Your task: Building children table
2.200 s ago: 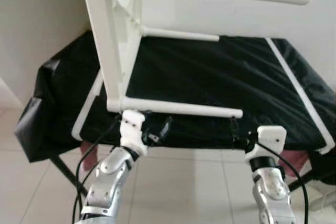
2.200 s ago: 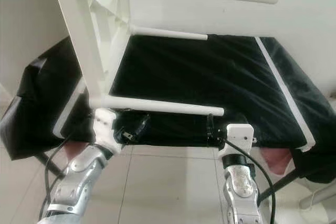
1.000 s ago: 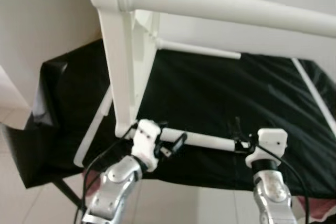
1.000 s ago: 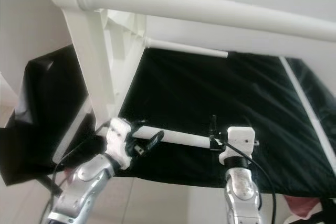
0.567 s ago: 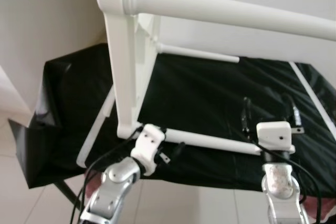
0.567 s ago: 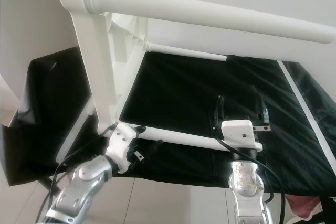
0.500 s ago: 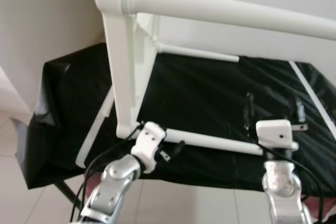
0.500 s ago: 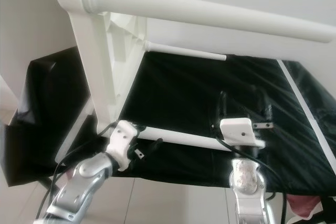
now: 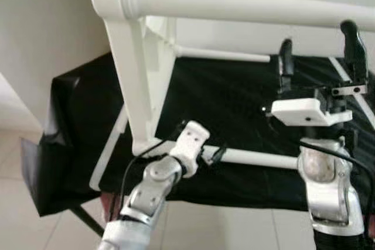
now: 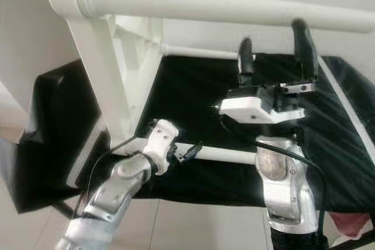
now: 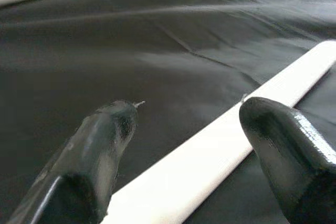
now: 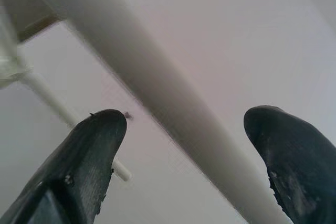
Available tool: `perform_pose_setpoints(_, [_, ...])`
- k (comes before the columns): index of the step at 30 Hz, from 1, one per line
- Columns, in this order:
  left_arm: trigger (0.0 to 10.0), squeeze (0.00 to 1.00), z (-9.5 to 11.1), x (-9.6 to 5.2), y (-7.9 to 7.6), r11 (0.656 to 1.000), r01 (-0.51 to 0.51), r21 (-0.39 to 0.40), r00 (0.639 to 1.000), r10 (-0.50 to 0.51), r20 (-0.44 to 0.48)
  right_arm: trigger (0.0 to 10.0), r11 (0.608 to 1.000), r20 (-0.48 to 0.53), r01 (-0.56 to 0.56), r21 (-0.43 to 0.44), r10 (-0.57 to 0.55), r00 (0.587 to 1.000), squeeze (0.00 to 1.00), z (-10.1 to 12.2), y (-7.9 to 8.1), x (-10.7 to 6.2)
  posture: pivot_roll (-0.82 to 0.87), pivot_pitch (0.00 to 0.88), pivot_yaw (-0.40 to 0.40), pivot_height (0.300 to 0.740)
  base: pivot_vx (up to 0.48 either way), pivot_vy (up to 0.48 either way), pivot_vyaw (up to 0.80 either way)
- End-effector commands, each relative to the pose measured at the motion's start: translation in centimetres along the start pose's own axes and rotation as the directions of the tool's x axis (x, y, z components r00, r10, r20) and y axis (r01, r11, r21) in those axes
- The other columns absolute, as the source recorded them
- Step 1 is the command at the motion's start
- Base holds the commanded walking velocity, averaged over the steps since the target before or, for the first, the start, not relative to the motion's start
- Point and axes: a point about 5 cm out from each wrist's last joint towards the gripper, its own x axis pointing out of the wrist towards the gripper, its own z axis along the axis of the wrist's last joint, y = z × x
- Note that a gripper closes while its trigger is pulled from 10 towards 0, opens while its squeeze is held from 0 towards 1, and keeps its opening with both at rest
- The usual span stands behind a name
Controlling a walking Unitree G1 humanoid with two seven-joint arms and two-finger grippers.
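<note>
White children's table (image 9: 137,80) tipped on its side on the black-covered surface (image 9: 228,103), legs pointing right. Left end effector (image 9: 212,155) at the lower near leg (image 9: 252,157), fingers spread wide either side of it, not closed. Right end effector (image 9: 319,48) raised, fingers wide apart, tips just under the upper near leg (image 9: 246,5).

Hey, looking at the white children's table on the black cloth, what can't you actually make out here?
- White table top leg: far end cut off by the eye views' right edge.
- Lower white leg: far end hidden behind the right gripper arm.
- Left gripper: its wrist view doesn't show whether the fingers touch the leg between them.
</note>
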Motion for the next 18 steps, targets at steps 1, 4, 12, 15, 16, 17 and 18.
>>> perform_pose_setpoints(1, [10.0,0.0,-0.3,0.4,0.9,0.99,-0.142,0.01,0.99,0.142,-0.021,10.0,0.999,0.032,-0.047,-0.004,0.047,0.998,0.0,0.4,0.6,0.6,0.01,0.0,0.022,0.74,0.0,0.0,0.0])
perform_pose_setpoints(4, [10.0,0.0,0.9,2.0,0.6,0.989,-0.141,0.032,0.99,0.141,-0.004,10.0,0.999,0.037,-0.052,-0.006,0.053,0.998,0.0,0.2,0.4,1.3,0.02,0.0,0.012,0.74,0.0,0.0,0.0])
perform_pose_setpoints(12, [10.0,0.0,3.0,4.9,1.5,0.979,-0.204,0.022,0.979,0.204,0.016,10.0,0.993,0.074,-0.118,-0.021,0.119,0.99,0.0,0.4,0.9,2.1,0.01,0.0,0.003,0.74,0.0,0.0,0.0])
perform_pose_setpoints(15, [10.0,0.0,3.0,5.3,1.9,0.973,-0.227,0.029,0.974,0.228,-0.001,10.0,0.993,0.088,-0.118,-0.031,0.121,0.989,0.0,0.6,0.9,2.3,0.01,0.0,0.003,0.74,0.0,0.0,0.0])
perform_pose_setpoints(16, [10.0,0.0,3.0,5.3,1.9,0.973,-0.227,0.029,0.974,0.228,-0.001,10.0,0.993,0.088,-0.118,-0.031,0.121,0.989,0.0,0.6,0.9,2.3,0.01,0.0,0.003,0.74,0.0,0.0,0.0])
perform_pose_setpoints(17, [10.0,0.0,3.0,5.5,2.0,0.972,-0.234,0.024,0.972,0.234,-0.008,10.0,0.992,0.092,-0.118,-0.034,0.121,0.988,0.0,0.6,0.9,2.5,0.01,0.0,0.003,0.74,0.0,0.0,0.0])
perform_pose_setpoints(18, [10.0,0.0,3.0,5.7,2.2,0.968,-0.25,0.027,0.968,0.25,-0.017,10.0,0.992,0.103,-0.116,-0.04,0.12,0.987,0.0,0.8,0.9,2.7,0.01,0.0,0.003,0.74,0.0,0.0,0.0])
